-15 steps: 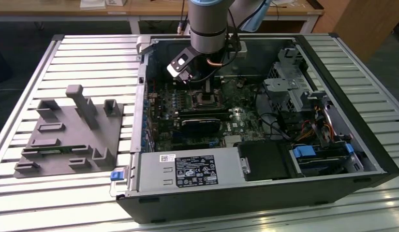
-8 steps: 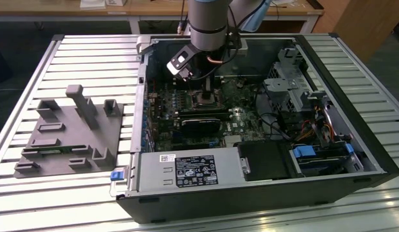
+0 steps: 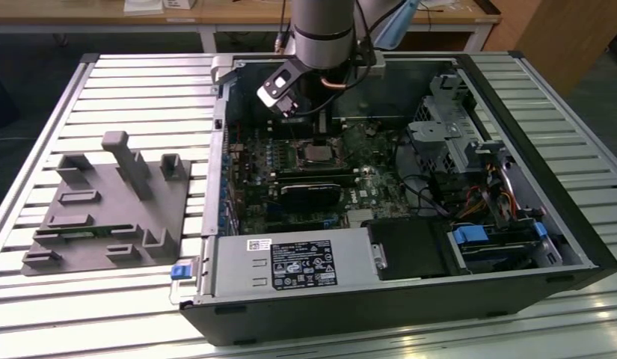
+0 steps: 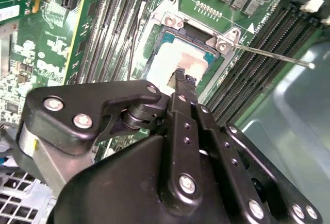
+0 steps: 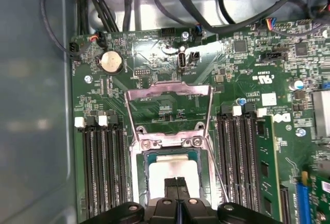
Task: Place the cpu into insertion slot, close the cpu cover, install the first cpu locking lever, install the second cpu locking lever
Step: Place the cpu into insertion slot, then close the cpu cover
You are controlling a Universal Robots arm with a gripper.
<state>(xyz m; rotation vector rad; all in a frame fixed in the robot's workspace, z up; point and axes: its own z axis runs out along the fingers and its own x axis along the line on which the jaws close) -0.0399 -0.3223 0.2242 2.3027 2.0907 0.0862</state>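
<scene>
Far left in the exterior view: slatted metal table (image 3: 138, 82), pale ribs running across. On it sits a grey fixture plate (image 3: 108, 202) w/ upright blocks and pegs. Behind it, dark floor (image 3: 29, 67) and a wooden desk (image 3: 108, 15) along the back of the room.

Moving right: open computer case (image 3: 388, 314) lying flat on the table, green motherboard (image 3: 278, 172) exposed inside. A silver power supply (image 3: 288, 262) fills the near edge.

Centre: the arm (image 3: 323, 30) drops in from above, gripper (image 3: 323, 134) right over the socket.

In both wrist views the gripper (image 4: 183, 80) (image 5: 178, 183) has its fingers together, nothing pinched between them, tips at or just above the cpu (image 4: 175, 59) (image 5: 172, 168). Contact or a hair's gap, can't tell.

The cpu lies flat in the socket, pale top facing up.

In the first wrist view the cpu cover (image 5: 167, 88) is swung open, lying back over the board beyond the socket. A thin locking lever (image 4: 273, 55) (image 5: 216, 170) sticks out loose beside the socket, not latched. Memory slots (image 5: 100, 167) flank the socket on both sides.

Far right in the exterior view: drive cage (image 3: 448, 142), then more slatted table.
</scene>
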